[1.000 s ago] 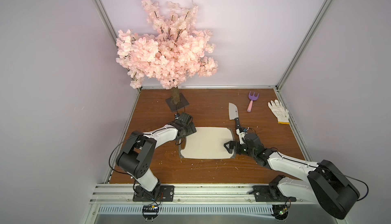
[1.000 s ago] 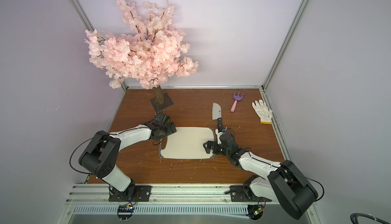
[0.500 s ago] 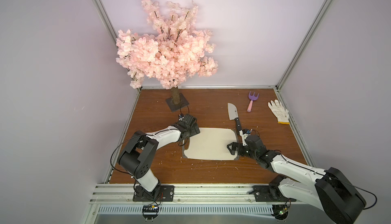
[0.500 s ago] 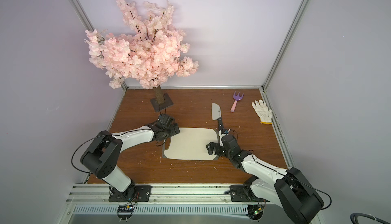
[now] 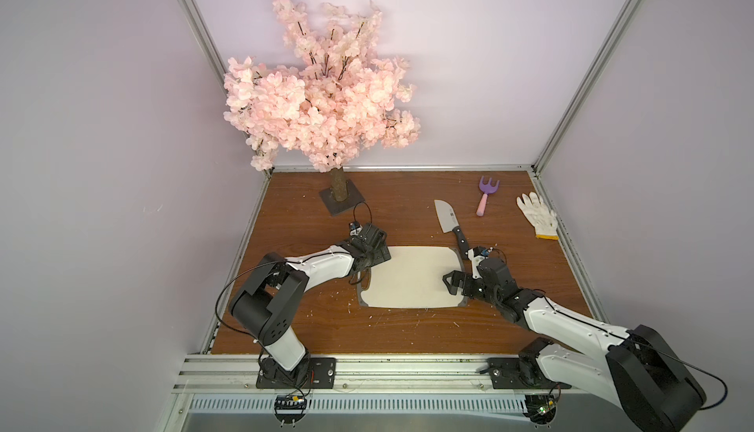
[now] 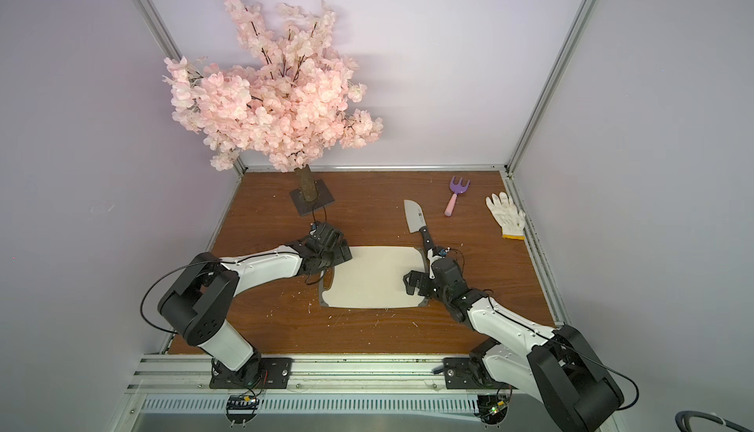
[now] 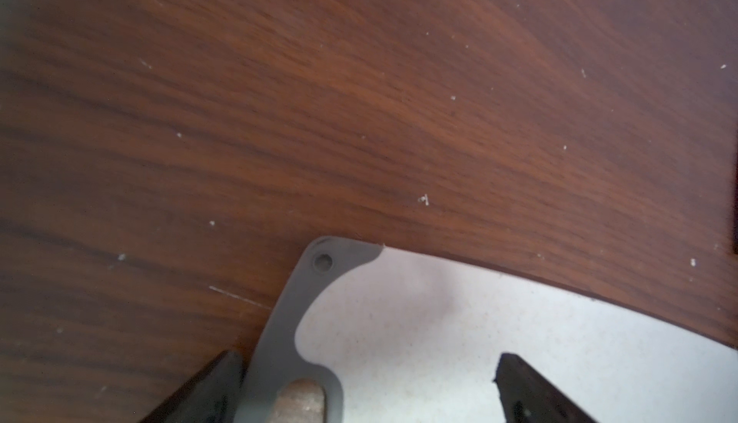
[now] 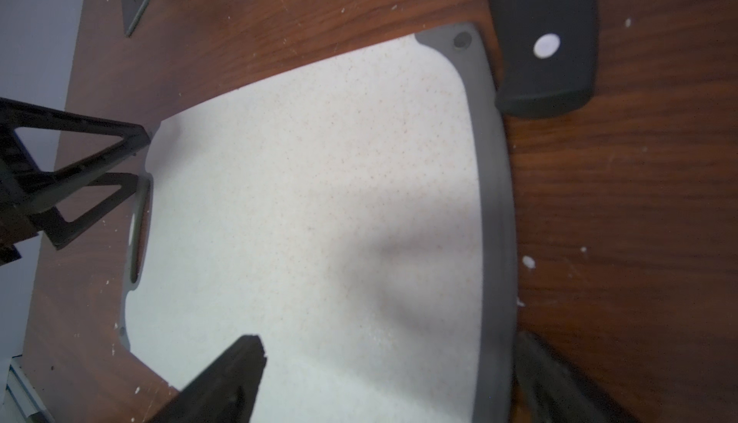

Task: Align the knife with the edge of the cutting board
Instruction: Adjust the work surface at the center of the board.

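cutting board [image 5: 408, 277] lies flat mid-table [image 5: 408, 328], long sides running across, oval handle hole at the left arm's end. knife [image 5: 451, 224] is on the wood just past the board's far corner on the right arm's side, blade pointing to the back wall. black handle butt [image 8: 547, 41] sits just beside the grey rim at that corner; touching or a hair apart, cannot tell. in both top views the knife leans a little off the line of the board's short edge, so not flush.

left gripper [image 7: 367, 361] is wide and holds nothing. it straddles the handle-hole end, one finger on the wood outside the rim and one over the white face. right gripper [image 8: 383, 349] is also wide and empty, straddling the opposite short edge near the front, one finger over the board and one outside it. neither touches the knife.

step, as i read it: bracketing the board at both ends, knife alignment not yet done. next move likely calls for the right gripper to go up to the handle, pinch or nudge it, and swing the blade parallel to the short edge, low and slow so the board doesn't skid. the left could pin the board.

toy garden fork [image 5: 485, 195] and white glove [image 5: 536, 215] are well apart at the back, blossom tree [image 5: 322, 120] in the far corner; all out of the way.
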Motion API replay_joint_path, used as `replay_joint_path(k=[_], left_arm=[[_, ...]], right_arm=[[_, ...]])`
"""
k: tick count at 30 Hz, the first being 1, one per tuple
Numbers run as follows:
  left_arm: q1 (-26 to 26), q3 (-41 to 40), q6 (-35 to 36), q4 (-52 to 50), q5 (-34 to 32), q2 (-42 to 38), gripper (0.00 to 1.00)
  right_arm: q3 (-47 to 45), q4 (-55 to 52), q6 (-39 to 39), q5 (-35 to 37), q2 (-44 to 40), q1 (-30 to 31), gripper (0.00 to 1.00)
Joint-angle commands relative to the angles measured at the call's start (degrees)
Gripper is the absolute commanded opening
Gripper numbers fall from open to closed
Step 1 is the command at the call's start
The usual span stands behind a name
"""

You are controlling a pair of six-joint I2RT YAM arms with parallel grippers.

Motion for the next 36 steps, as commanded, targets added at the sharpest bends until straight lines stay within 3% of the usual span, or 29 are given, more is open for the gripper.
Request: replay_joint_path(k=[1,13,36], left_arm=[[-3.16,-2.18,-4.02,0.06,12.22,3.53,0.99],[-3.04,-2.26,-3.95,-0.09,11.56,3.43,0.99],[-1.89,-1.42,-2.39,-3.89,9.82,0.25,0.99]], right_arm=[[0.84,3.11,-0.35,-5.86,0.76,0.14,0.99],[1.17,2.60,-1.27,-7.65,-0.07,-1.63,0.99],[11.49,-13.05,-9.06,-6.45,-5.65,-6.79,0.99]])
